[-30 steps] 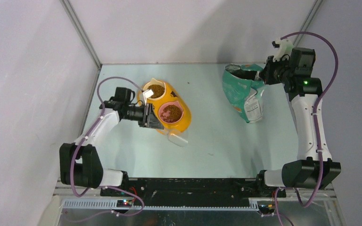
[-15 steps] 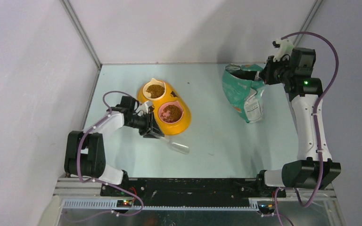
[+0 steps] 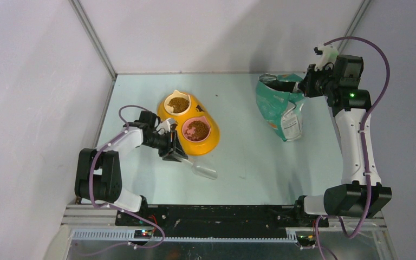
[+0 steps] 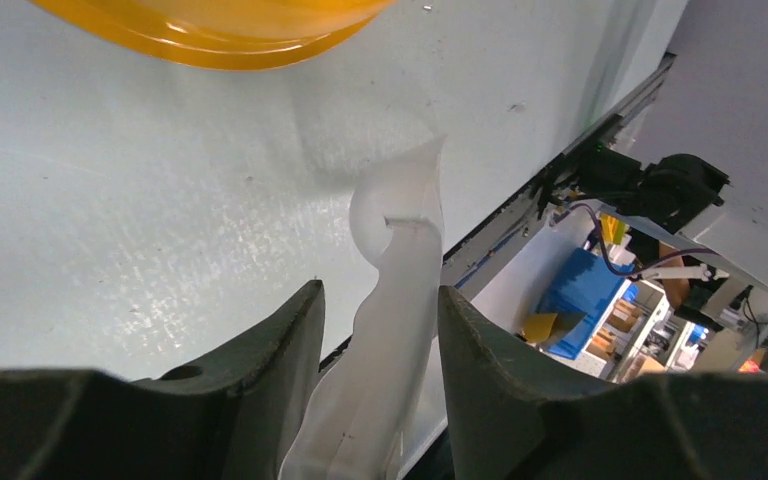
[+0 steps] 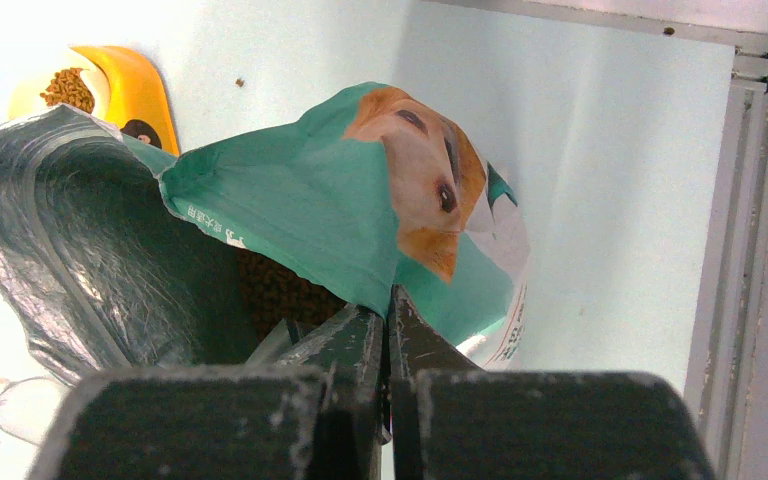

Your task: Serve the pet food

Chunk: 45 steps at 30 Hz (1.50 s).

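Straddling the handle of the clear scoop [image 4: 400, 300], the left end effector [image 4: 378, 288] has its fingers partly spread. A sliver of gap shows on one side, so I judge the hold slack, not clamped. The scoop lies on the counter [image 3: 249, 151], its long axis running from those fingers toward the near right. Just beyond them, the yellow double-bowl feeder [image 3: 208, 112] carries kibble [image 3: 197, 130] in both cups, and the left arm is much the nearer. Well apart to the right, the green pouch [image 3: 276, 108] stands open with more kibble inside. The right end effector [image 5: 388, 300] pinches its rim, fingers closed tight.
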Tool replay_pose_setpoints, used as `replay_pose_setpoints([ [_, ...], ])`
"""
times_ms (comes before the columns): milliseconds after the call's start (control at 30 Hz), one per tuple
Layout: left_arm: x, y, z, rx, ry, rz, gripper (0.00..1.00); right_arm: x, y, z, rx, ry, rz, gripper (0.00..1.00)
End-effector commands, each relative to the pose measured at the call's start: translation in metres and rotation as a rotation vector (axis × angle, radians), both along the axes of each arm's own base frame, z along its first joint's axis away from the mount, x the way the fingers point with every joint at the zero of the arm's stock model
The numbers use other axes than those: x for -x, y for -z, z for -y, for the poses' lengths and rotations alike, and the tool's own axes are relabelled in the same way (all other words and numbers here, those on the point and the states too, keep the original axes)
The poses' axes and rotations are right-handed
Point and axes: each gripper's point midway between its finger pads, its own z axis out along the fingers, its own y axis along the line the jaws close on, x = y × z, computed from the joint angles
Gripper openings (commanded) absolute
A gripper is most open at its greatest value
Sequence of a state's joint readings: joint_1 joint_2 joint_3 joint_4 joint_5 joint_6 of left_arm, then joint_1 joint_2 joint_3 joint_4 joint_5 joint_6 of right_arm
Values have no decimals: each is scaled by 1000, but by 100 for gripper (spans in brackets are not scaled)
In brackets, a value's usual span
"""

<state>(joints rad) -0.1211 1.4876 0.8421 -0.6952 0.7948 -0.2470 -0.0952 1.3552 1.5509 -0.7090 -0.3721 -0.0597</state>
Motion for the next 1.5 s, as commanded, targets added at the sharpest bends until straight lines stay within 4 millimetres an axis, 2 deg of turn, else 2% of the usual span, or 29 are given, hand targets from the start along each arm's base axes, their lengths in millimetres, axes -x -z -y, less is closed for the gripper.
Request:
replay_pose_setpoints([
  [0, -10, 3, -15, -92, -1, 81, 50, 10, -38, 2, -3, 7, 109, 0],
  [300, -17, 9, -30, -169, -49, 84, 52, 11, -39, 2, -6, 6, 109, 0],
  [500, -19, 16, -42, -248, -73, 69, 62, 11, -38, 2, -10, 6, 107, 0],
  [633, -20, 20, -49, -285, -90, 53, 63, 10, -39, 3, -10, 5, 109, 0],
  [767, -22, 28, -66, -380, -114, 34, 64, 10, -40, 2, -12, 4, 108, 0],
  [833, -24, 32, -81, -462, -135, 30, 65, 10, -39, 2, -13, 4, 106, 0],
  [933, -33, 32, -115, -651, -166, 84, 67, 10, -38, 3, -14, 5, 103, 0],
  [1000, -36, 27, -125, -700, -184, 112, 70, 10, -38, 3, -14, 5, 102, 0],
  [1067, -39, 22, -126, -702, -202, 143, 74, 10, -37, 2, -15, 5, 100, 0],
  [1233, -51, 2, -130, -705, -253, 273, 75, 9, -36, 1, -25, 2, 96, 0],
  [1333, -63, -23, -123, -649, -288, 399, 75, 9, -35, 1, -25, 0, 92, 0],
  [1467, -72, -50, -104, -528, -268, 524, 75, 11, -35, 0, -24, -7, 92, 0],
])
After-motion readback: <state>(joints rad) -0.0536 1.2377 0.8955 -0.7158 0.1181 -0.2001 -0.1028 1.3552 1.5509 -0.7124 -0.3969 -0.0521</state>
